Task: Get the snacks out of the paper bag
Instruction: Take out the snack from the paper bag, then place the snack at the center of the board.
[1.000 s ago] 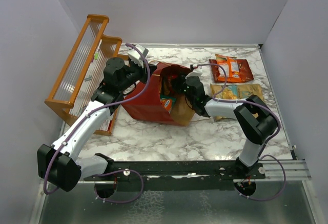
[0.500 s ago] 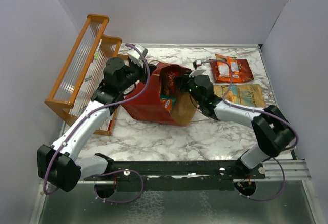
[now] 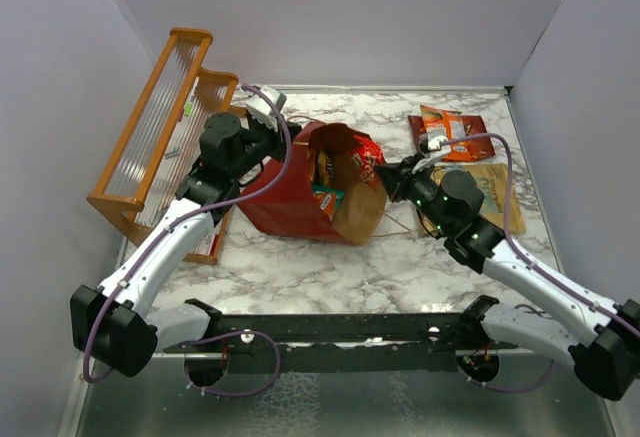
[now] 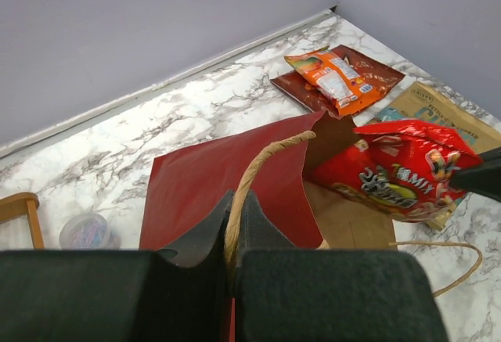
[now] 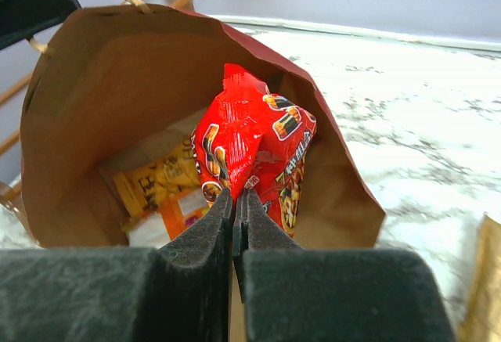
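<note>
Both tools were pinched tight: the right gripper [image 5: 235, 195] on the edge of a small red packet [image 5: 250, 154] at the mouth of the paper bag [image 5: 94, 84], the left gripper [image 4: 232, 236] on its twine handle [image 4: 262, 166]. Extraction looked half-made. The next move probably called for drawing the packet clear toward the Doritos bag [image 3: 475, 142] and yellow chip bag [image 3: 495, 189] on the marble table [image 3: 300, 267], with grey walls [image 3: 350, 17] around.

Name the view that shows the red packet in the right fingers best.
Right wrist: the red packet sits centred and close, pinched between the right fingers at the mouth of the bag. Left wrist shows its printed face, one end behind the right fingers. Top external shows only a small red patch.
</note>
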